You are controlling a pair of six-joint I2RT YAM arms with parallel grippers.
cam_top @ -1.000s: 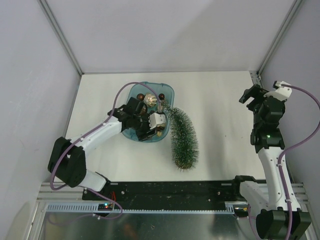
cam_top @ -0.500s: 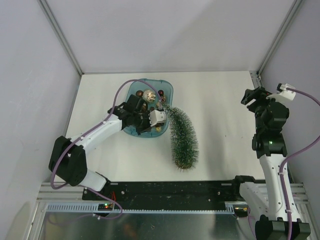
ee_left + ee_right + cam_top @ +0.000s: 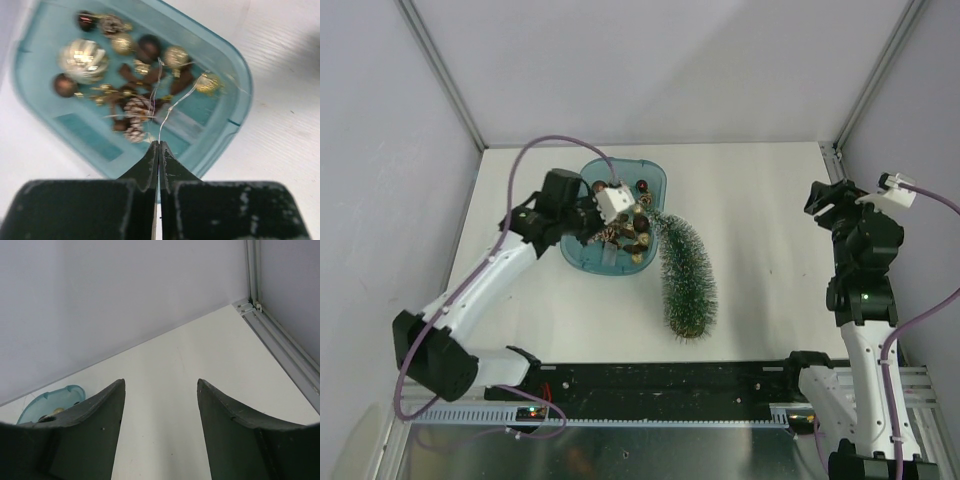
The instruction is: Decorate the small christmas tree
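The left arm climbs from its base at the near left corner of the table (image 3: 760,240), running up and to the right. It bends at the wrist, so the left gripper (image 3: 592,222) hangs over the near left part of the teal tray (image 3: 660,180). In the left wrist view, the left gripper (image 3: 158,145) has its jaws pressed together. A thin silvery wire (image 3: 167,107) comes out from between the tips and runs down to a small gold ornament (image 3: 207,82) in the tray (image 3: 240,80).

The right arm stands nearly upright from its base at the near right. Its right gripper (image 3: 825,195) is raised over the right side of the table, well apart from everything else. From its own wrist, the right gripper (image 3: 160,383) has its jaws apart with only bare table between them, and the tray (image 3: 55,395) shows at the far left.

The small christmas tree (image 3: 685,275) lies on its side in the middle of the table. Its round base points near, and its tip curves far and left to touch the tray's right rim.

Further off, the tray holds a ribbed gold ball (image 3: 82,55), a brown ball (image 3: 65,85), frosted pinecones (image 3: 137,107) and smaller gold pieces. A paler rectangle (image 3: 87,135) on the tray floor is too blurred to read.
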